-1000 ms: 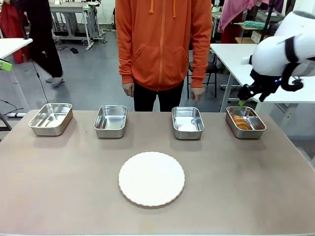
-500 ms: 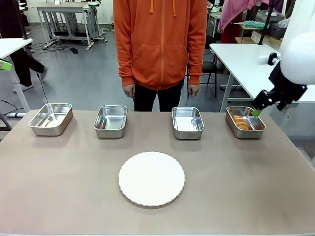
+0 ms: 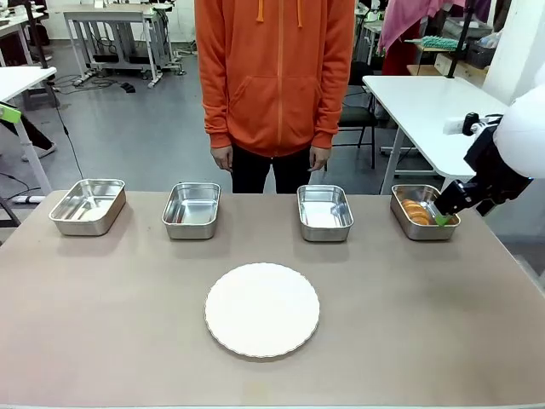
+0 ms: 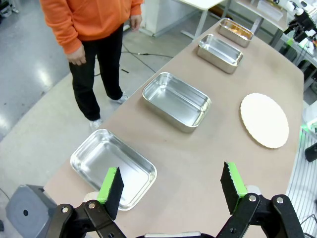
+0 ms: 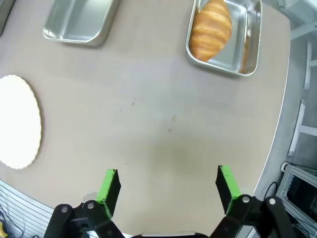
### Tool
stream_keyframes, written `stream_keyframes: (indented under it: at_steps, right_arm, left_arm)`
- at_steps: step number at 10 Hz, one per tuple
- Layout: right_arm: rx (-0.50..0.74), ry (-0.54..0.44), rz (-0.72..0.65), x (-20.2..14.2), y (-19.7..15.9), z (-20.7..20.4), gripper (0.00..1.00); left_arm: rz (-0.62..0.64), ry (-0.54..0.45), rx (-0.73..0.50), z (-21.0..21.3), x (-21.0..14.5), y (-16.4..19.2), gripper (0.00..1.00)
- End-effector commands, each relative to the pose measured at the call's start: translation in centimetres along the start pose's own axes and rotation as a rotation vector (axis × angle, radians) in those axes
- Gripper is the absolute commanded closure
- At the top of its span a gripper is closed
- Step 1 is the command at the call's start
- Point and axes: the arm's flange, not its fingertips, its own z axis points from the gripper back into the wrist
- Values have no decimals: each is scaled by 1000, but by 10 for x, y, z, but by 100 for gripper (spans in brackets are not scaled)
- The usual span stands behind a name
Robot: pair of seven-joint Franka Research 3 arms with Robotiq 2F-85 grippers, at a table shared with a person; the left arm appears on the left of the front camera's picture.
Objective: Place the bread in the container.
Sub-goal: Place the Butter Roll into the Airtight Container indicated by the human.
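The golden-brown croissant (image 3: 416,212) lies in the far-right steel pan (image 3: 444,223), also visible in the right wrist view as the croissant (image 5: 211,29) in its pan (image 5: 249,47). My right gripper (image 3: 441,218) hovers at that pan's near side, open and empty; its green-padded fingers (image 5: 110,185) are spread wide above bare table. My left gripper (image 4: 171,186) is open too, held high off the table's left end.
Three other steel pans (image 3: 87,205) (image 3: 192,210) (image 3: 324,212) line the far edge. A round white plate (image 3: 262,308) sits mid-table. A person in an orange hoodie (image 3: 274,77) stands behind the table, hands at their sides.
My right arm has drawn back to the right, away from above the croissant's pan. The croissant stays in the pan. The person's hands have shifted slightly.
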Motion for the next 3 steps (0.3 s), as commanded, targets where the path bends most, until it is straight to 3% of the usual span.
stream_keyframes:
  at_steps: [1,3]
  right_arm:
    - [-13,-7,-5,2,-3,2,0]
    - [-13,-7,-5,2,-3,2,0]
  left_arm:
    - [-16,-10,-3,0,0,-1,0]
    - [-16,-10,-3,0,0,-1,0]
